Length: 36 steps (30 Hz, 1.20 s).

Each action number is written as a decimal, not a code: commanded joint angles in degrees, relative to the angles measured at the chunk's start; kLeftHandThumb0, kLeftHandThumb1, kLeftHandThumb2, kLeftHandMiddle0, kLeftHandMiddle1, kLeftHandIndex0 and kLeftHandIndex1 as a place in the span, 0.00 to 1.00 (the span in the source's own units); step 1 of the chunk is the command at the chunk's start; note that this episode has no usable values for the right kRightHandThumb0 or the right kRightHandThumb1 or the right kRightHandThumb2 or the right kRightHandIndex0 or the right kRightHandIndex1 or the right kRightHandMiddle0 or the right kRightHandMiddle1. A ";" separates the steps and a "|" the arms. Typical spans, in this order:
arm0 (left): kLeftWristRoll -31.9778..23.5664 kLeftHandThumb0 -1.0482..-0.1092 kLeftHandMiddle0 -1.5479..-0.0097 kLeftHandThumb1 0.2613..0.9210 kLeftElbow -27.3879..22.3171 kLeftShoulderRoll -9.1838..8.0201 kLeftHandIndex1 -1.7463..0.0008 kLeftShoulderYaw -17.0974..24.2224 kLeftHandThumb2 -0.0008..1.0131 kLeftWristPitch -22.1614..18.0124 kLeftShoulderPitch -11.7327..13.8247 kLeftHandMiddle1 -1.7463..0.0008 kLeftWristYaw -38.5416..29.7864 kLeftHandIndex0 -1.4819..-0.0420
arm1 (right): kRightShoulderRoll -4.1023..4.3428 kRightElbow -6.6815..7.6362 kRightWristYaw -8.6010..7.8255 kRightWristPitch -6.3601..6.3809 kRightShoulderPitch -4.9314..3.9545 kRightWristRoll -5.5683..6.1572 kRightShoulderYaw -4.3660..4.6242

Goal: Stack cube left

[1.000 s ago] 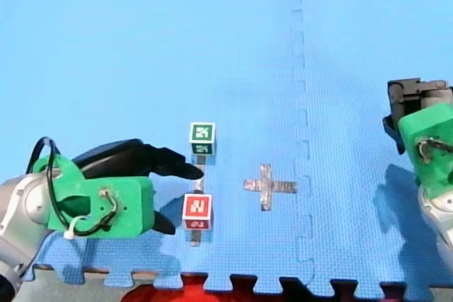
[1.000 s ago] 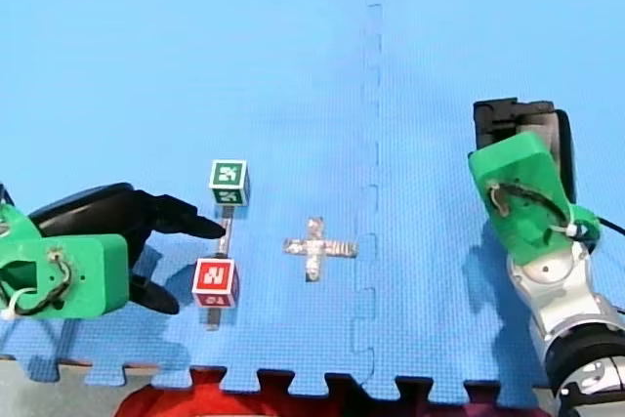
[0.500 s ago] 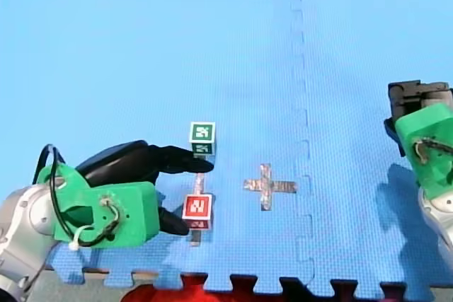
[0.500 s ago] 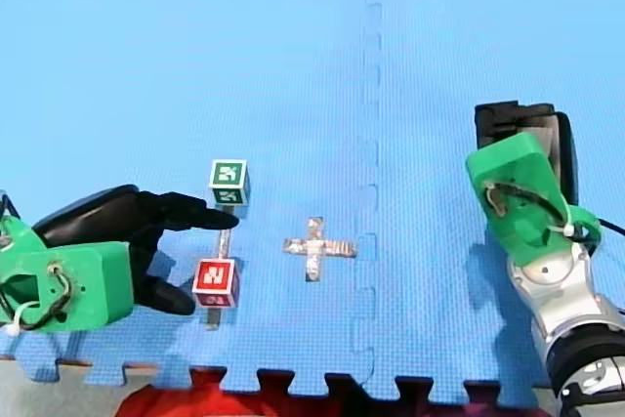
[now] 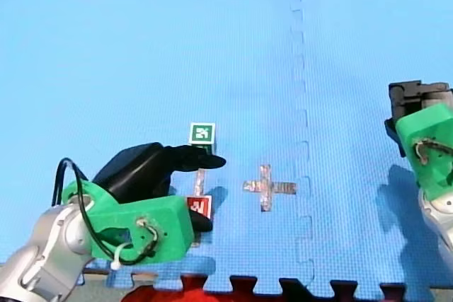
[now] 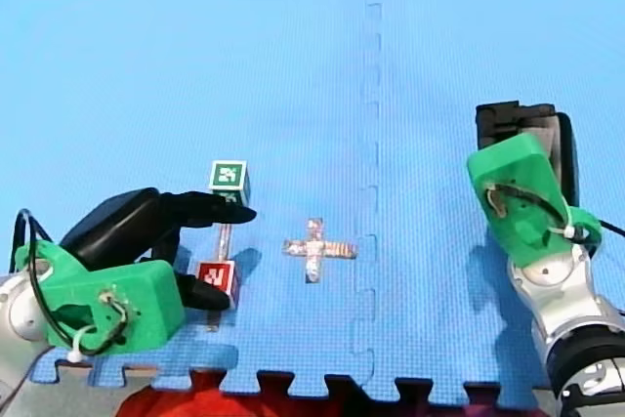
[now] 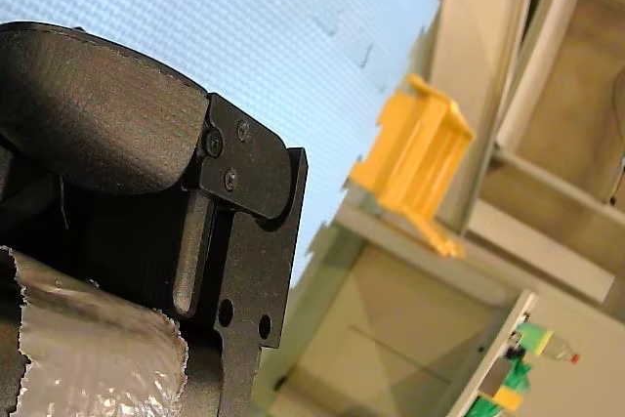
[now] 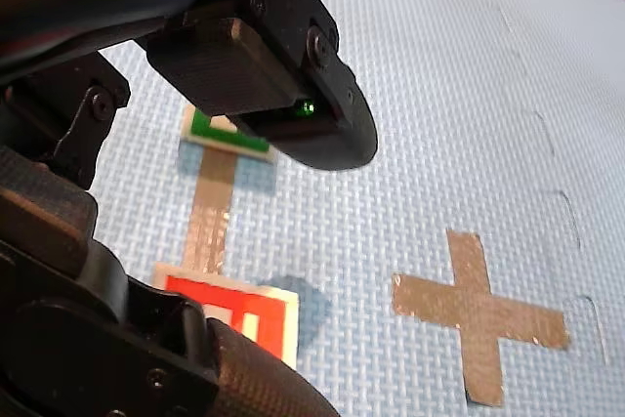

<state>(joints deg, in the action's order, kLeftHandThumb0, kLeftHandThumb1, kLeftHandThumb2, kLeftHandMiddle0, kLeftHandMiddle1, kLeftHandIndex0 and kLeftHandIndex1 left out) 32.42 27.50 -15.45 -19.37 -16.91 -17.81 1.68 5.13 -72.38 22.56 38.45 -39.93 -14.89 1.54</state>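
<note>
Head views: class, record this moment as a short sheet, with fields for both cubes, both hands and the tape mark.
Green cube with white tag: on the blue foam mat, beyond the red one, nothing on it.
Red cube with white tag: on the mat, between the left hand's finger and thumb; contact cannot be told.
Left hand: reaching around the red cube.
Right hand: at the mat's right side, holding nothing.
Silver tape cross: right of the cubes.
Stack: not yet made.
</note>
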 commanded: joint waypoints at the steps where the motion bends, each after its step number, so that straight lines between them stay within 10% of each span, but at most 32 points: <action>1: 2.38 0.26 0.51 0.68 0.59 -0.21 0.97 -1.11 0.01 0.83 0.09 0.00 2.44 0.47 | 0.36 0.24 0.21 0.65 0.08 0.33 -0.20; 28: 11.73 0.29 0.48 0.67 -12.91 -6.43 1.00 -6.65 0.00 12.07 -0.49 0.00 -9.82 0.50 | 0.60 0.60 0.62 2.20 0.42 0.24 -0.23; 36: 11.84 0.12 0.53 0.74 -19.33 -8.46 0.99 -6.70 0.01 16.43 0.51 0.00 -18.63 0.54 | 0.56 0.61 0.66 2.11 0.48 0.22 -0.18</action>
<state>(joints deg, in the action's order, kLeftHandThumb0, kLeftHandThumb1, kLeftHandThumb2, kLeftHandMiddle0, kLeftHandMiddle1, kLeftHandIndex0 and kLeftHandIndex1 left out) 43.68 9.17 -23.59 -26.05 -1.25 -17.47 -16.84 5.41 -71.84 23.08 40.43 -39.48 -14.90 1.46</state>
